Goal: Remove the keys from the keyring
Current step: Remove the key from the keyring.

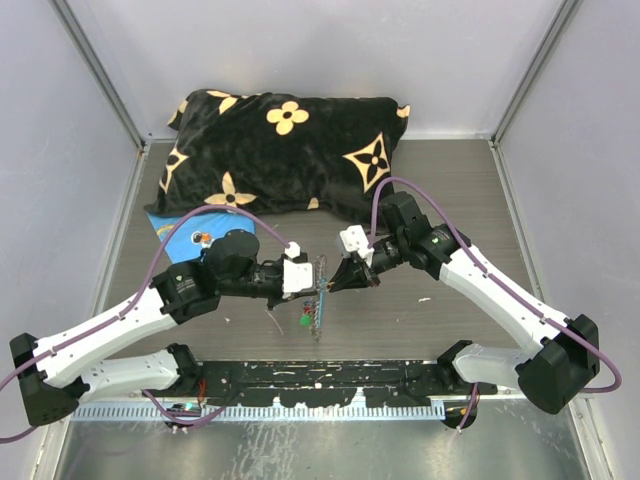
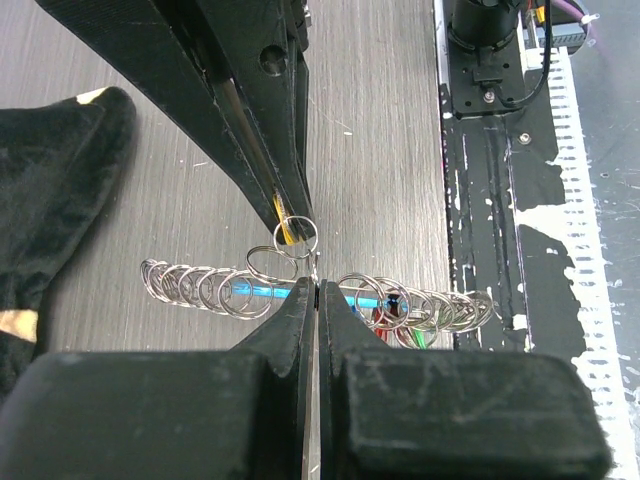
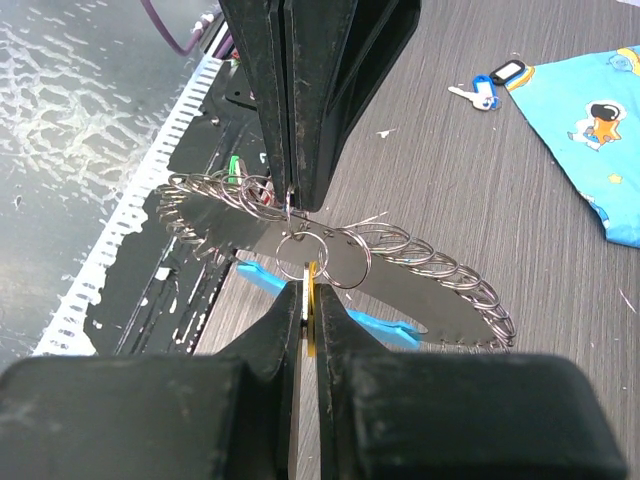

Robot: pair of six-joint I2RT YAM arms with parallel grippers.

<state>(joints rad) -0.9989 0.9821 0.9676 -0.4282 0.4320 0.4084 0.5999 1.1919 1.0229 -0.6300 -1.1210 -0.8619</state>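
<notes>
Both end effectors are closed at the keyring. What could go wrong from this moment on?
1. The left end effector pinches the keyring only at a thin edge; a pull may slip it free and drop the keys.
2. The right end effector, shut on a thin yellow piece, sits almost tip to tip with the left one; they might collide.

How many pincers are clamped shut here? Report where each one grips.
2. The left pincer is shut on the middle of the keyring. The right pincer, facing it, is shut on a yellow key at the same spot. Neither is hidden.
</notes>
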